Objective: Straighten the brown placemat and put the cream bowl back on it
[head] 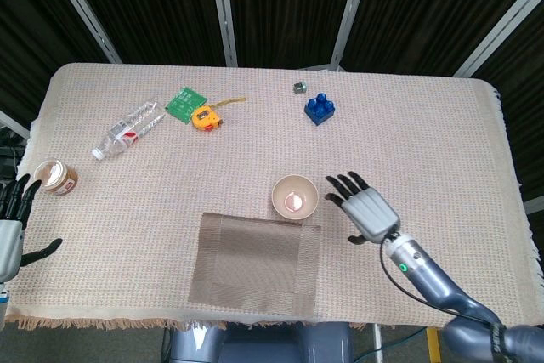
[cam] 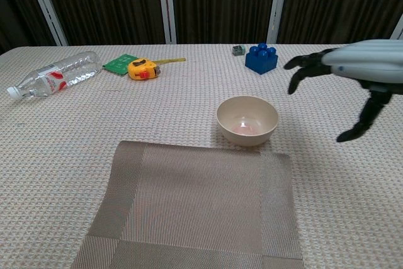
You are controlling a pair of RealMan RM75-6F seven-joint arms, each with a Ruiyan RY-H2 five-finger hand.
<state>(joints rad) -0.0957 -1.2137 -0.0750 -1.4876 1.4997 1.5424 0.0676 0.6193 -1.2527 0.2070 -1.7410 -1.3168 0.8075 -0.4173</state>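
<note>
Table (head: 442,125): woven cloth (head: 127,210); placemat (head: 255,265), bowl (head: 295,196), bottle (head: 127,129).
</note>
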